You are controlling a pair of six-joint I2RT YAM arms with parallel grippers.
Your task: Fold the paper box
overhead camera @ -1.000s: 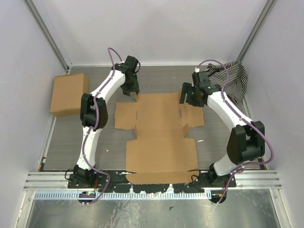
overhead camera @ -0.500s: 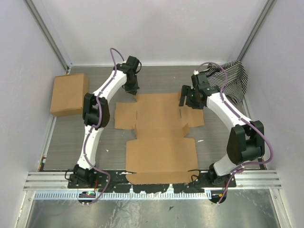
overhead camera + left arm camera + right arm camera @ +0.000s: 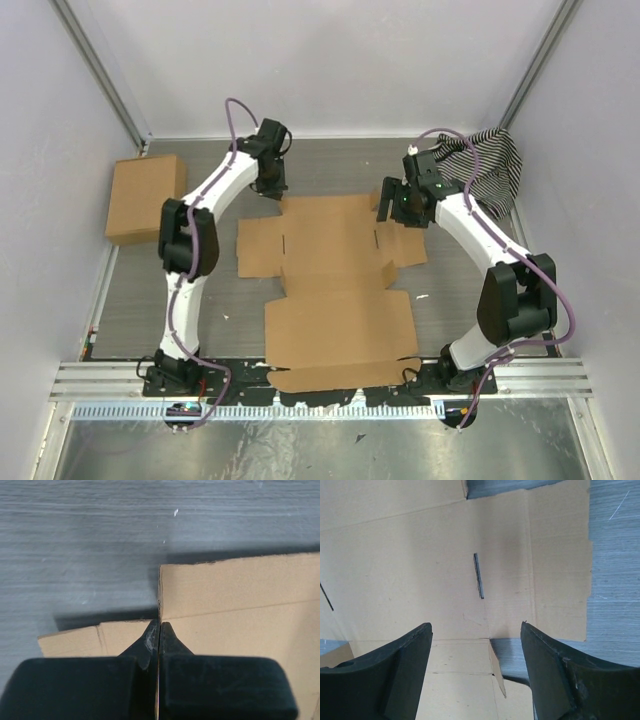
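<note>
The paper box (image 3: 335, 270) lies flat and unfolded in the middle of the table, a plain brown die-cut sheet with flaps and slots. My left gripper (image 3: 276, 194) is at its far left corner. In the left wrist view (image 3: 159, 626) that gripper is shut, with a thin edge of the paper box (image 3: 240, 605) pinched between its fingers. My right gripper (image 3: 386, 208) hovers over the sheet's far right part. It stands open (image 3: 476, 629) above the paper box (image 3: 410, 565), near a slot (image 3: 478, 575), with nothing between its fingers.
A ready-formed brown cardboard box (image 3: 146, 197) sits at the left wall. A black-and-white striped cloth (image 3: 490, 165) lies bunched in the far right corner. Walls close in three sides, and a metal rail (image 3: 100, 378) runs along the near edge.
My left gripper has closed on the sheet's far left corner, and the sheet has shifted slightly to the left. The right gripper has barely moved and stays open.
</note>
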